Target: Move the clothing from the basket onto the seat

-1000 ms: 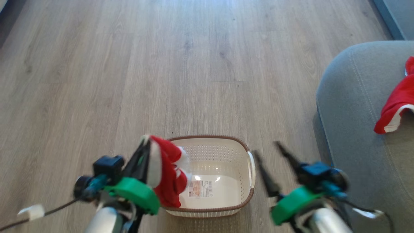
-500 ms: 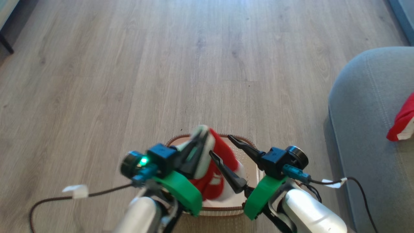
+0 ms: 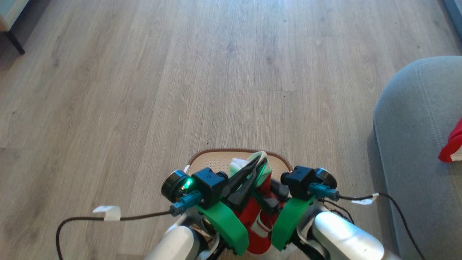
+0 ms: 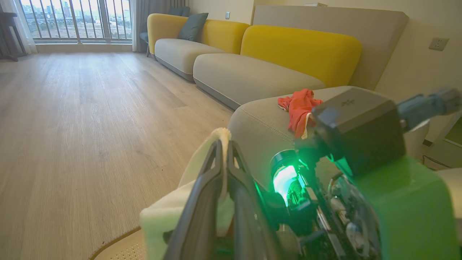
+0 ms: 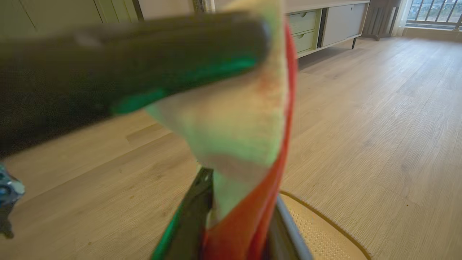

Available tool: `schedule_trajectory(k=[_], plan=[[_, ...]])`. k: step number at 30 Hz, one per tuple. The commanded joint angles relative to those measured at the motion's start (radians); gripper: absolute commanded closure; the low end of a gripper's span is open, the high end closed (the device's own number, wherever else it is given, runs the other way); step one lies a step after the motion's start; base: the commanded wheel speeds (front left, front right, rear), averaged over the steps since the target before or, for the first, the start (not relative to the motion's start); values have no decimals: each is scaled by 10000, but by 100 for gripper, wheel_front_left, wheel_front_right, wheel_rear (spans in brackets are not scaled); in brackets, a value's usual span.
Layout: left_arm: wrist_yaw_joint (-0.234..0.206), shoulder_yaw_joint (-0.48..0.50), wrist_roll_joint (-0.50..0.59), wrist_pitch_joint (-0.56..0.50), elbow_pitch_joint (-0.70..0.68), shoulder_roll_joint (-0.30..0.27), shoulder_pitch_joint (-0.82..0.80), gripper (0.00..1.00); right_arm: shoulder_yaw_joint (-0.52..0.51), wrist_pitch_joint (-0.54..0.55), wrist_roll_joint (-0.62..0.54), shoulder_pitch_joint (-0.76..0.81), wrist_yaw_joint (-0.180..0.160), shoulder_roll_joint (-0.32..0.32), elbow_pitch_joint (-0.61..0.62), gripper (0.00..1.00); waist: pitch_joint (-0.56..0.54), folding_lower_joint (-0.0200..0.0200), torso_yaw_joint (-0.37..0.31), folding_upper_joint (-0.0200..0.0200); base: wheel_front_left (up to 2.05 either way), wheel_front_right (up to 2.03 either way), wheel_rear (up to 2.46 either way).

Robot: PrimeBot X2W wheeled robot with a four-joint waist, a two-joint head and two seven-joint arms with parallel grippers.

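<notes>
The left hand (image 3: 258,167) is clenched on the white edge of the red garment (image 3: 252,216). The right hand (image 5: 240,202) has been brought in around it, grip unclear. The garment is held over the basket (image 3: 209,159), left of the seat (image 3: 411,144), ready for carrying.

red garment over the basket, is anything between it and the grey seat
Nothing visible does. The red garment hangs from the left gripper above the basket; only bare floor lies between it and the seat to the robot's right. A second garment lies there, with cushion free.
</notes>
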State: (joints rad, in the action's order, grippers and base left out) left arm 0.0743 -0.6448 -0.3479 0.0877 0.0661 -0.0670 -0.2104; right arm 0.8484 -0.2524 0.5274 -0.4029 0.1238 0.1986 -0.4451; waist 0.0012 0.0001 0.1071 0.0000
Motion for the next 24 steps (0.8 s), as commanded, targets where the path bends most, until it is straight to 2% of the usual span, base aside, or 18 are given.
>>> schedule_trajectory(k=[1, 6, 8, 10, 11, 16, 24], plan=[[-80, 318, -104, 28, -493, 126, -600, 100, 109, -93, 172, -347, 69, 38, 239, 100, -14, -1, -29, 0, 0, 0, 0], [-181, 401, -166, 74, -438, 93, -546, 99, 50, -93, 400, -346, 69, 165, 282, 100, -21, -1, -129, 0, 0, 0, 0], [-222, 451, -222, 124, -372, 79, -492, 67, -76, -93, 427, -331, 69, 235, 327, 100, -32, -1, -186, 0, 0, 0, 0], [-266, 495, -224, 197, -260, 27, -445, 8, -225, -93, 429, -293, 69, 329, 394, 100, -43, -1, -263, 0, 0, 0, 0], [-289, 529, -260, 238, -187, 20, -406, 0, -325, -93, 418, -275, 69, 388, 436, 100, -41, -1, -321, 0, 0, 0, 0], [-385, 668, -303, 771, 334, -35, -269, 0, -1049, -93, 240, -252, 69, 742, 772, 100, 87, -1, -859, 0, 0, 0, 0], [-19, 171, -433, 1574, 1308, 98, -412, 0, -2186, -93, -87, -478, 69, 1400, 1526, 100, 537, -1, -2132, 0, 0, 0, 0]])
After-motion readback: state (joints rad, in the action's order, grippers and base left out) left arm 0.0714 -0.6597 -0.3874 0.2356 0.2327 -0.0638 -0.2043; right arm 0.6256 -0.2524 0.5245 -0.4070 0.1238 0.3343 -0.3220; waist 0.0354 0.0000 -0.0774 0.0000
